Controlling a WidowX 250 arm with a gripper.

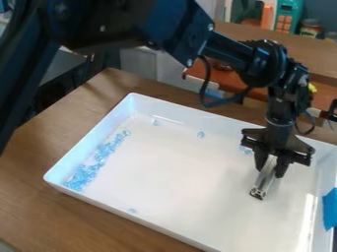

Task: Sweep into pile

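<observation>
nearest the camera, thick black links of the robot arm (125, 24) loom across the upper left and slant over to the right, a thin black cable (207, 93) looping below them. at their end the black two-finger gripper (271, 169) hangs down over the right part of a shallow white rectangular tray (99, 139), its fingers clamped on a narrow silvery bar with a dark lower end (264, 181). that bar tilts, its lower end towards the front of the tray. small translucent light-blue pieces (84, 173) lie in a long band beside the tray's left wall, thickest at the front corner and thinning towards the back. a few loose ones sit apart from it: two near the back wall, some just behind the gripper and one near the front wall. bright blue tape (329, 208) is on the tray's right side, and brown wooden table (72, 219) runs beneath
</observation>
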